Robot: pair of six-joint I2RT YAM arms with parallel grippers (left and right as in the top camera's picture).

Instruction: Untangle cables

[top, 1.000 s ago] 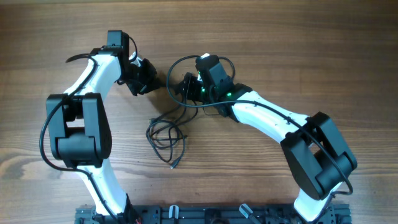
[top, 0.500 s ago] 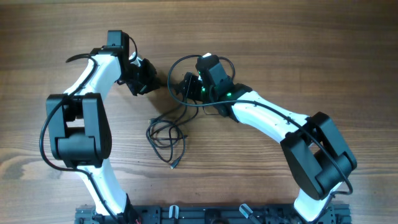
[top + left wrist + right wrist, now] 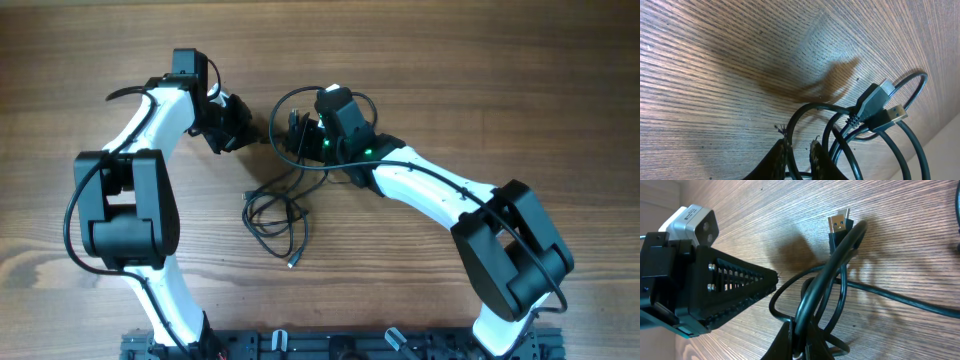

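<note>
A brown wooden table [image 3: 500, 70] is filling the whole view. The thin black cables [image 3: 836, 262] are sitting near its middle, with loose loops trailing toward the near side and a gold-tipped plug [image 3: 839, 222] showing. Two white arms are reaching in from the near edge, bending toward each other. The left end effector [image 3: 798, 152] is slightly open over the cables. Just beside it, the right end effector [image 3: 799, 347] is clenched tight on one strand.

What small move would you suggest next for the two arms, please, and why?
Probably ease the right gripper slowly away from the left gripper. Only the right one seems pinched on the cables, the left being close by, with looped strands and a plug end bunched at their tips, so a gentle pull should draw the loops open.
</note>
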